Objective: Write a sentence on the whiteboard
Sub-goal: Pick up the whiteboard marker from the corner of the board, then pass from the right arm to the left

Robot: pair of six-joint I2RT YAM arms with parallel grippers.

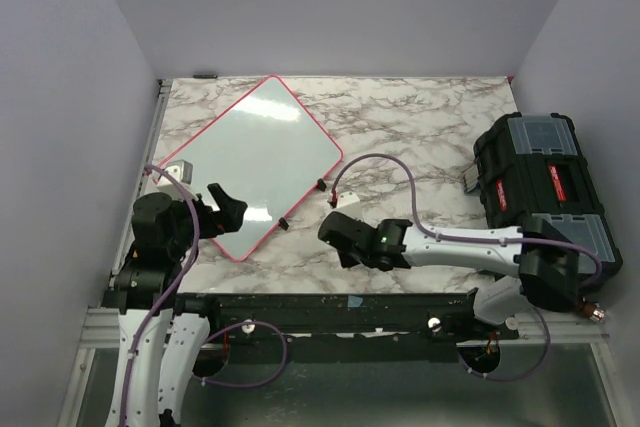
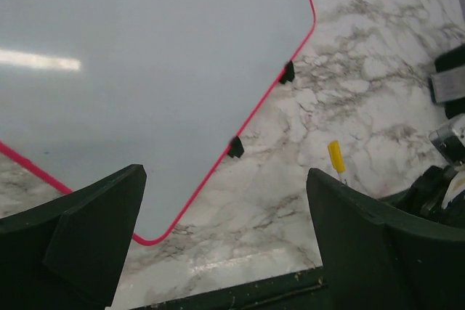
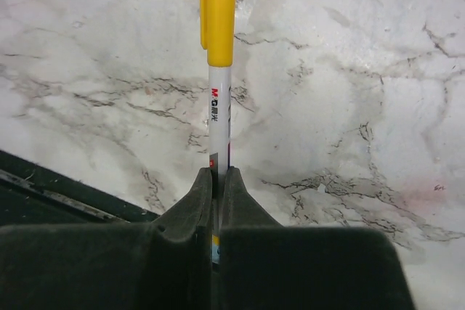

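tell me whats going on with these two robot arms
The right gripper is shut on a yellow-capped marker, cap on, low over the marble table to the right of the whiteboard. The left gripper hangs open above the board's near corner. The board is blank: nothing written yet.

Desk (image 1: 430,127): white marble pattern, grey veins, glossy; soft glare patch near front edge. Back wall (image 1: 340,7), left wall (image 1: 60,147), right wall (image 1: 590,37): plain pale lavender-grey, closing desk in on three sides. Light even, diffuse; shadows faint. Black rail (image 1: 300,312) along near desk edge, aluminium frame (image 1: 95,332) at its left end. Black toolbox (image 1: 540,187), red latches, at right desk edge. Grey-green surface (image 1: 380,397) below desk front.
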